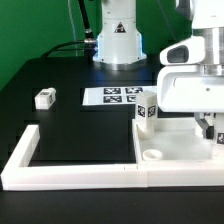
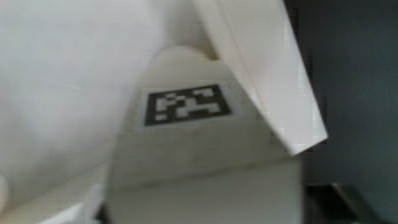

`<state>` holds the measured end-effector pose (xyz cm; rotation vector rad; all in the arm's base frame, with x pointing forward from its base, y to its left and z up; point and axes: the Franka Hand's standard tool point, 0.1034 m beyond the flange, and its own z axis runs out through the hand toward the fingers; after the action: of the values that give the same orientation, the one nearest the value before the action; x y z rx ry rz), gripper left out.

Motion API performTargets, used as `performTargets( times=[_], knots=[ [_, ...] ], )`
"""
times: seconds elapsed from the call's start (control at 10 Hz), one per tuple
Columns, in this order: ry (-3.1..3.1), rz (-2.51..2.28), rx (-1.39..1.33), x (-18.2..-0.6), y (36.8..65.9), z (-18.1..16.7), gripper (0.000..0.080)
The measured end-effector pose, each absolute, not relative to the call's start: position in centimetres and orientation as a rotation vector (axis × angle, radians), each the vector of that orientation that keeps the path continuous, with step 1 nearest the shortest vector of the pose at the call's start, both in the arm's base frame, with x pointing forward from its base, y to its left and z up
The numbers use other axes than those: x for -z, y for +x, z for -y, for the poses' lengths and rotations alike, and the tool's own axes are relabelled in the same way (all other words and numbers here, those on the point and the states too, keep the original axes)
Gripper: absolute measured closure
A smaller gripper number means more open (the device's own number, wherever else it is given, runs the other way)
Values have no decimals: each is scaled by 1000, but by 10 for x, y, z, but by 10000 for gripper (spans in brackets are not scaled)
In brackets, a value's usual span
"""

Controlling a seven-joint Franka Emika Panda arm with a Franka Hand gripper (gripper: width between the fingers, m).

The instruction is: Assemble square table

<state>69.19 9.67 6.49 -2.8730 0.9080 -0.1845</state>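
The square slab (image 1: 175, 148) of the table lies on the black counter (image 1: 80, 130), at the exterior view's right. It sits in the corner of the white border wall (image 1: 60, 177), with its rimmed face up, and one round corner hole (image 1: 153, 156) is open and empty. A tagged leg block (image 1: 147, 111) stands at the far corner of the slab; I cannot tell if it is on the slab or just behind it. A second leg block (image 1: 44, 98) lies alone, well apart, at the exterior view's left beside the marker board (image 1: 113, 96).

The claw (image 1: 206, 128) is low over the right part of the slab, near another tagged piece. Its jaws are partly open; whether they are closing, I cannot tell. The wrist view shows blurred white surfaces, the dark counter and one tagged leg, very near.

I judge the task is well under way, a leg being handled at the slab. The next move probably calls for twisting the upright leg to screw it in.
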Motion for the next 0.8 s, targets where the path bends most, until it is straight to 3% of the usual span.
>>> performTargets(
  times=[0.1,0.6,0.8],
  knots=[
    [-2831,-1026,176,-64,692,-95,504],
    [-2105,-2099,1,-61,680,-86,505],
    [-1950,-2186,-48,-60,677,-82,505]
  ],
)
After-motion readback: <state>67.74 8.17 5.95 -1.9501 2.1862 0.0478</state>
